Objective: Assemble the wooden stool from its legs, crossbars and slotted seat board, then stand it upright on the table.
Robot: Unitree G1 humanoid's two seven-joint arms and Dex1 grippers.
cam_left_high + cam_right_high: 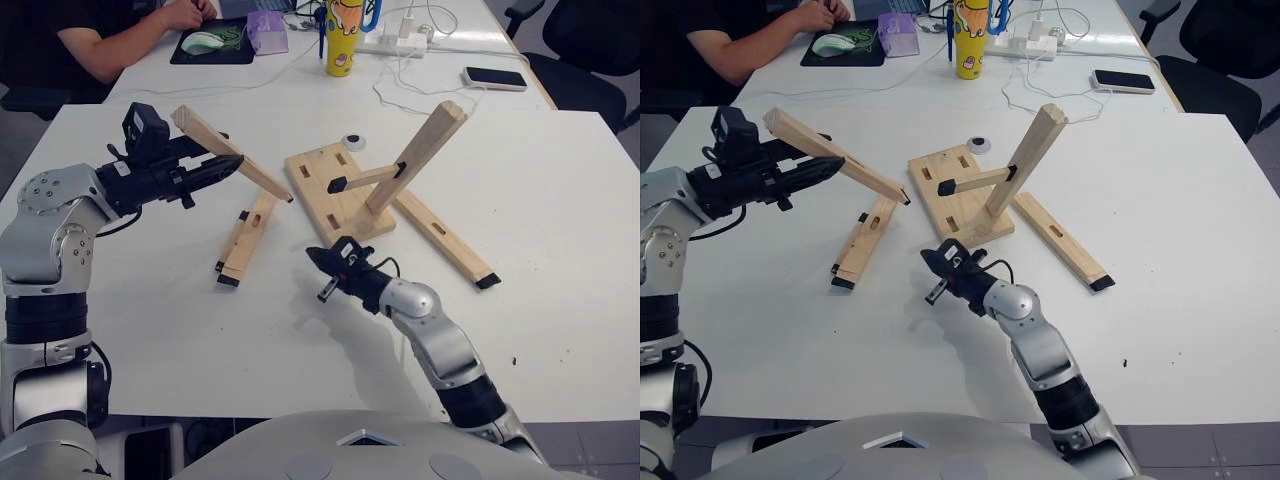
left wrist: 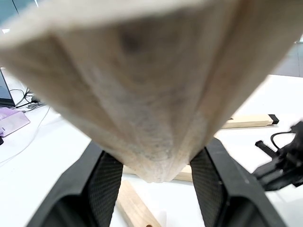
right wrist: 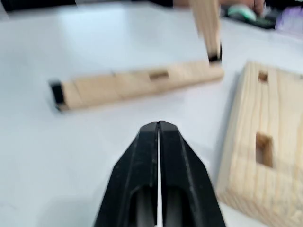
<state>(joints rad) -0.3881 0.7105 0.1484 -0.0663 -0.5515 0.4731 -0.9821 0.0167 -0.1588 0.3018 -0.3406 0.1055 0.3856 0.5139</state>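
The slotted seat board (image 1: 322, 178) lies flat mid-table with one wooden leg (image 1: 418, 155) standing tilted in it and a short crossbar (image 1: 362, 180) sticking out of that leg. My left gripper (image 1: 215, 167) is shut on a second leg (image 1: 245, 165), held slanted in the air left of the board; its wood (image 2: 142, 85) sits between the fingers (image 2: 99, 182). A third leg (image 1: 244, 234) lies on the table below it. A fourth leg (image 1: 440, 234) lies right of the board. My right gripper (image 1: 320, 258) is shut and empty, low over the table before the board's near edge (image 3: 246, 156).
A small black-and-white disc (image 1: 353, 142) rests behind the board. Farther back stand a yellow cup (image 1: 343, 38), a phone (image 1: 494, 78), cables and a power strip (image 1: 400, 42). A seated person's arms rest at the back left. The table's near half is bare white surface.
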